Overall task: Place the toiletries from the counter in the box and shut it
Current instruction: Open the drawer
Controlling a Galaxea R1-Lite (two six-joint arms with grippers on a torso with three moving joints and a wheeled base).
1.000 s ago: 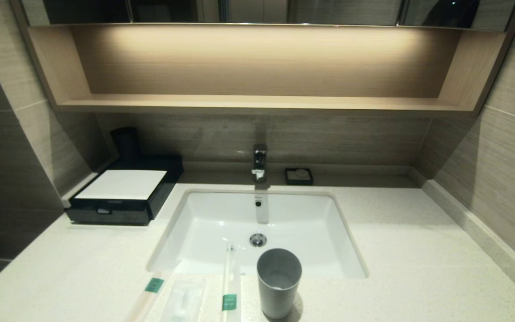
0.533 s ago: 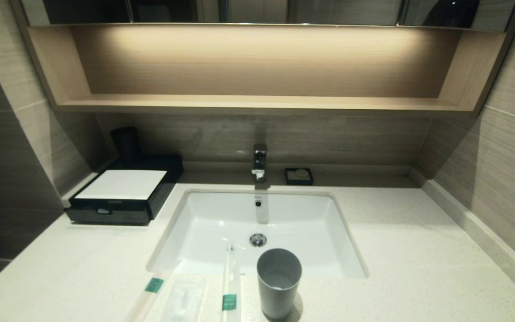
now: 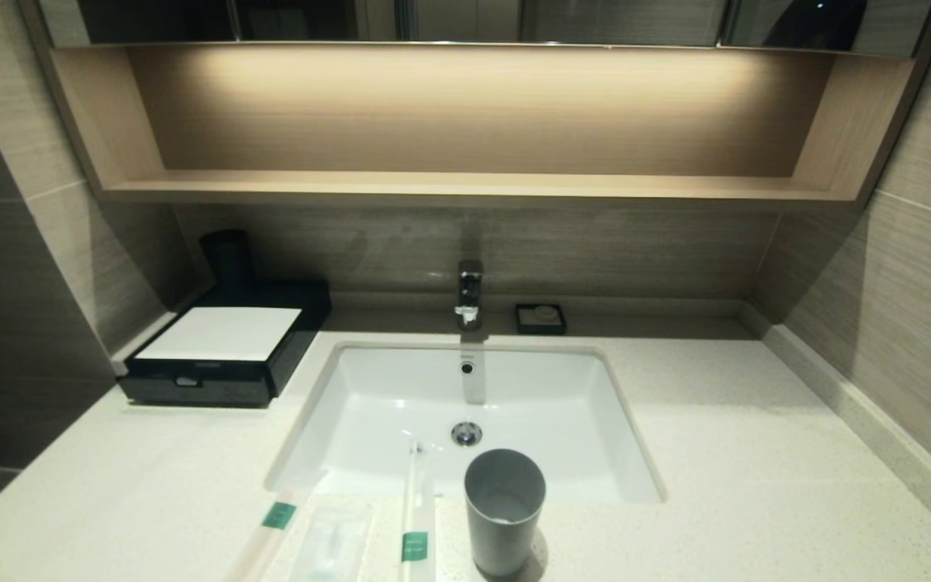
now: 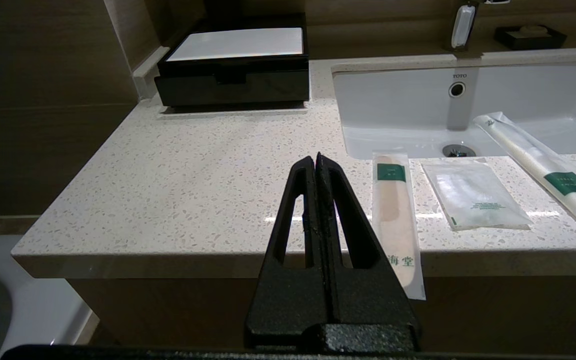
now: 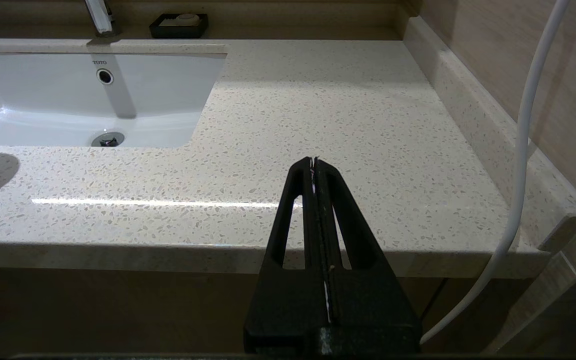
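Both tools hang off the bench's (image 4: pixel 193 190) front edge, empty: left tool (image 4: pixel 316 161) pressed together, right tool (image 5: pixel 314 164) likewise. Just beyond the left tool lie a stick (image 4: pixel 397 220), the packet (image 4: pixel 473 195) and a second stick (image 4: pixel 543 165); the box (image 4: pixel 235 65) sits shut, far ahead.

Two paper-wrapped sticks (image 4: pixel 397 220) (image 4: pixel 543 167) (green bands), one plastic packet (image 4: pixel 473 195), one box (image 4: pixel 235 65), one cup (image 3: pixel 503 509)

The pale speckled worktop (image 3: pixel 716 453) carries a black box (image 3: pixel 227 347) at its back left corner, a small soap dish (image 3: pixel 541 318) (behind the sink), and near the front edge two wrapped sticks (image 4: pixel 395 220) (image 4: pixel 543 167), a translucent packet (image 4: pixel 473 195) and a grey cup (image 3: pixel 503 509).
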